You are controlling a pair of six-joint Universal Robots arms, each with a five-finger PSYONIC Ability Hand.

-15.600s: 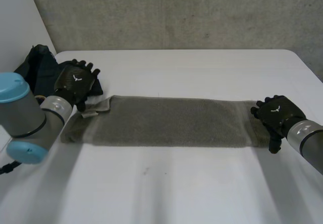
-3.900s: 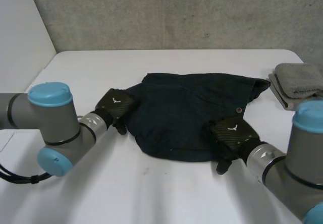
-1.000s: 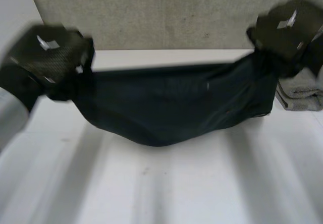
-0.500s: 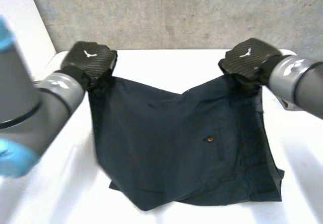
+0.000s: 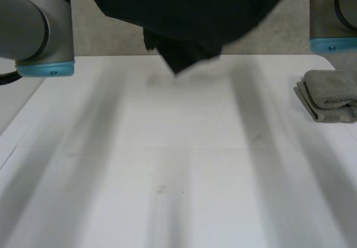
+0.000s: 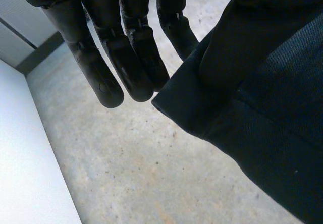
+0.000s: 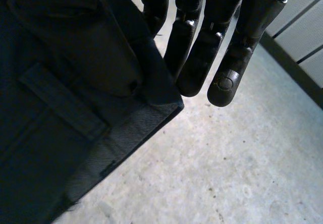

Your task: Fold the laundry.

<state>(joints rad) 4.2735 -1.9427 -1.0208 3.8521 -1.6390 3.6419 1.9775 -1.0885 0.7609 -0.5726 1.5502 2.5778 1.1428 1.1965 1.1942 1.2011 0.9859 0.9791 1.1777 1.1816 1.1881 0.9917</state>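
White table (image 5: 167, 164) spreads below both hands, and the dark garment (image 5: 189, 13) hangs high between them, its lowest tip clear of the surface. The left arm (image 5: 39, 24) and right arm (image 5: 332, 13) stand raised at either side. A folded grey towel (image 5: 332, 94) sits on the table well below the right hand (one piece done, by the look of it).

The left hand (image 6: 116, 42) has straight fingers pinching a hem corner, thumb in front of the cloth. The right hand (image 7: 202, 42) pinches the opposite corner, near a pocket flap.

To do this well, I'd say hold the corners level and taut, touch the hanging edge down first, then lay the rest flat.
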